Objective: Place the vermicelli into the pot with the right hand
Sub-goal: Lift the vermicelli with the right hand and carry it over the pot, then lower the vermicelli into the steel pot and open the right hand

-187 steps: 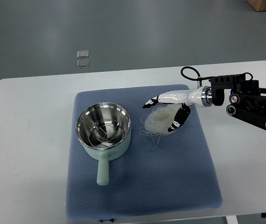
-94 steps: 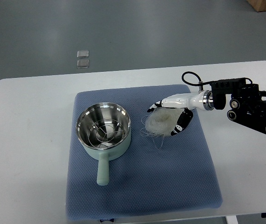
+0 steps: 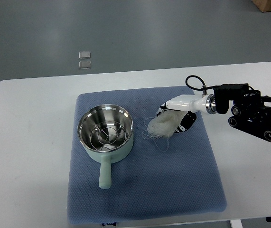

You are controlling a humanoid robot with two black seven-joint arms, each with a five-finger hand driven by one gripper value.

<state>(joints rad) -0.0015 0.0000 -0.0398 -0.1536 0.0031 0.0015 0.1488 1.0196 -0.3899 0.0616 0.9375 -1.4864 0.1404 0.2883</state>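
Since the earlier frames the white robotic right hand with black fingertips (image 3: pixel 177 115) has closed in on the tangled bundle of translucent white vermicelli (image 3: pixel 163 125): a second ago its fingers were splayed over the noodles, and now they are drawn together around the bundle's right end. The bundle has bunched up beneath the hand.

Left of centre, beyond the table on the grey floor, two small pale square tiles (image 3: pixel 84 60) lie one above the other. The white rounded-corner table (image 3: pixel 26 142) carries a blue-grey textured fabric mat (image 3: pixel 173 190). A tiny dark label sits on the mat's near edge, too small to read; no other writing can be made out.

On the left part of the mat stands the mint-green pot with a shiny steel interior (image 3: pixel 106 133), upright, a wire rack lying in its bottom, its pale green handle pointing toward the near edge. The pot holds no noodles.

Just right of the pot, apart from it, the vermicelli rests on the mat, loose strands trailing toward the near side. The right hand grips its right end, fingers curled narrowly about it. Whether the bundle is lifted clear of the mat cannot be told.

The black right arm (image 3: pixel 254 111) with a looping black cable comes in from the right edge over the bare table.
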